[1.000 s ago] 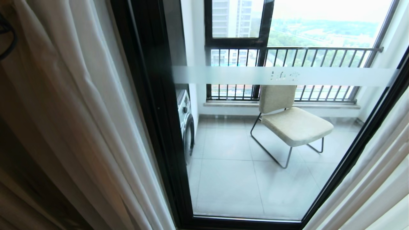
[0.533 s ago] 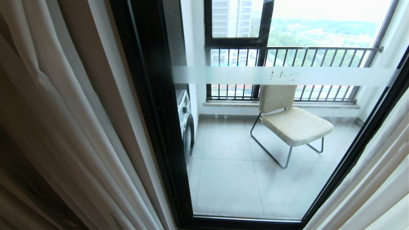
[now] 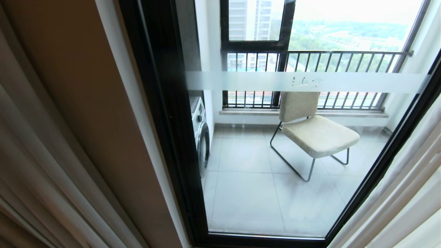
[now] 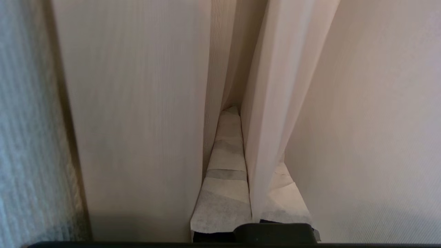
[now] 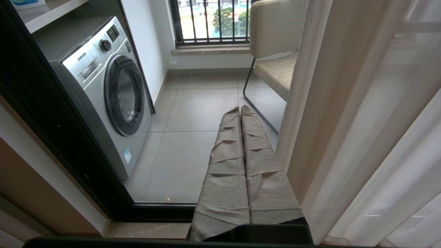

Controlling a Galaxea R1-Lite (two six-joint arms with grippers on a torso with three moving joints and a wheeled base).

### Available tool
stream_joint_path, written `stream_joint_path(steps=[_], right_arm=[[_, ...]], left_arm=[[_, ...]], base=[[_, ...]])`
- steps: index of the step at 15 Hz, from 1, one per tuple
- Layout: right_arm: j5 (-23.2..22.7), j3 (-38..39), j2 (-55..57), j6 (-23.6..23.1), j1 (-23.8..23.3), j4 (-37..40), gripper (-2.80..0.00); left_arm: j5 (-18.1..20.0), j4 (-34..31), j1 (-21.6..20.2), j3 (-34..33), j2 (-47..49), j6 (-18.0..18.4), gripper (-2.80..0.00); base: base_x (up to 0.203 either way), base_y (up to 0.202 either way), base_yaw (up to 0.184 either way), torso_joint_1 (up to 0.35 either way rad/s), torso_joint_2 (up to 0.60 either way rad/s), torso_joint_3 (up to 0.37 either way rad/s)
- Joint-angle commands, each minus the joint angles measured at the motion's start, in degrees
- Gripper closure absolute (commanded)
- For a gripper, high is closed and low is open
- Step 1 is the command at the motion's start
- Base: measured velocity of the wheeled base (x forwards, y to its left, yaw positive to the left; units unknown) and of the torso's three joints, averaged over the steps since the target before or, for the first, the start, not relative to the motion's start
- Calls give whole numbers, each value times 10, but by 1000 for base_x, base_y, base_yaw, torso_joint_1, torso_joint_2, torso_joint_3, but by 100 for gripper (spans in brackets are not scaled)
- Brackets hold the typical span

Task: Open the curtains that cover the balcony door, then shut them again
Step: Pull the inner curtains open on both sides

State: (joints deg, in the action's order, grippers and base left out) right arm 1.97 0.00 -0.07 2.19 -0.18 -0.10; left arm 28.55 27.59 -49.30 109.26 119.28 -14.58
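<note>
The curtains (image 3: 38,172) are bunched at the left edge of the head view, and white sheers (image 3: 406,193) hang at the right edge. Between them the balcony door (image 3: 275,193) is uncovered, its black frame (image 3: 165,120) and frosted band (image 3: 241,81) in full sight. Neither arm appears in the head view. In the left wrist view my left gripper (image 4: 241,115) is shut on a fold of the sheer curtain (image 4: 268,137), with pale drapes (image 4: 137,120) all around its tape-wrapped fingers (image 4: 225,172). My right gripper (image 5: 240,109) hangs shut and empty, low before the door glass, next to the right sheers (image 5: 344,120).
A brown wall strip (image 3: 79,103) shows between the left curtains and the door frame. Behind the glass stand a washing machine (image 3: 201,132), a beige chair (image 3: 317,134) on grey tiles, and a black-framed window with a barred railing (image 3: 310,55).
The left curtains have slid further left, baring much more of the brown wall. The door, the right sheers and the balcony are unchanged.
</note>
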Motion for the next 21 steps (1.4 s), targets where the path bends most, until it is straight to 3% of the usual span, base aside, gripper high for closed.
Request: stream_joint_path(steps=[1,7,13,18,21], right_arm=[[0,0,1,0,0,0,0],[0,0,1,0,0,0,0],[0,0,1,0,0,0,0],[0,0,1,0,0,0,0],[0,0,1,0,0,-1,0]], left_arm=[[2,-1,-18,27,51,-2,0],[12,3,-5,32,33,0,0],[52,1,10,31,-53,1,0],[62,0,10,22,-112,0,0],[71,2,20,-15,-133,0,0]], base=[[0,0,0,0,0,0],[0,0,0,0,0,0],[0,0,0,0,0,0],[0,0,0,0,0,0],[0,0,0,0,0,0]])
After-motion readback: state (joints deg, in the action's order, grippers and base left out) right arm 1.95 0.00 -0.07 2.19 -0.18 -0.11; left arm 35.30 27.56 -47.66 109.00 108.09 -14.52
